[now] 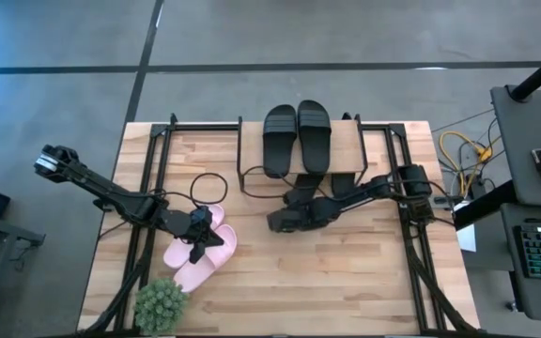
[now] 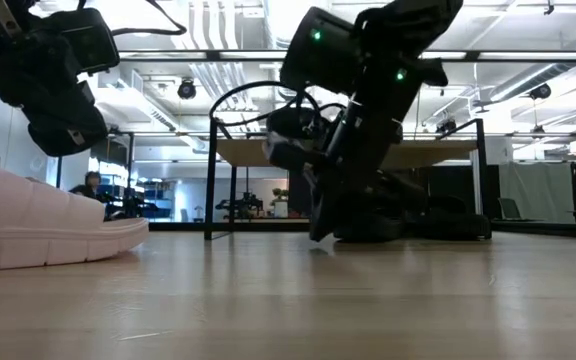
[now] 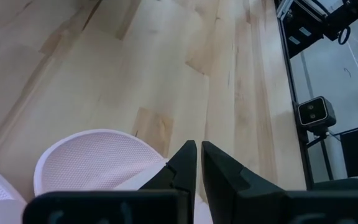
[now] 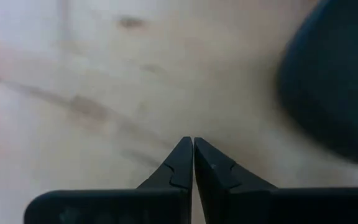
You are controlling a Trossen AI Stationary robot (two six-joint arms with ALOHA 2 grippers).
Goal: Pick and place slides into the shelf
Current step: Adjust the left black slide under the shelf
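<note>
2 black slides (image 1: 297, 134) lie side by side on the top board of the shelf (image 1: 350, 150), toes pointing away from the arms, which suggests that tier is already filled and leaves the lower space for the rest. More black slides (image 1: 310, 186) sit on the tabletop at the shelf's front edge, partly under the board, directly beside and partly behind the right gripper (image 1: 278, 222); how many there are cannot be told. That gripper is low over the wood with its fingers pressed together and nothing between them, a dark slide edge (image 4: 334, 81) just off to one side of its tips, so it looks placed to work on that slide. The 2 pale pink slides (image 1: 200, 253) lie close together, well apart from the shelf, right beneath the left gripper (image 1: 198, 246). Its fingers are nearly closed with only a thin gap, hovering over a pink sole (image 3: 92, 165) and gripping nothing, probably lining up a pick. A small green plant (image 1: 161, 304) stands just beyond the pink pair at the table's near corner. No brand, label or writing is legible on any slide or on the shelf.
</note>
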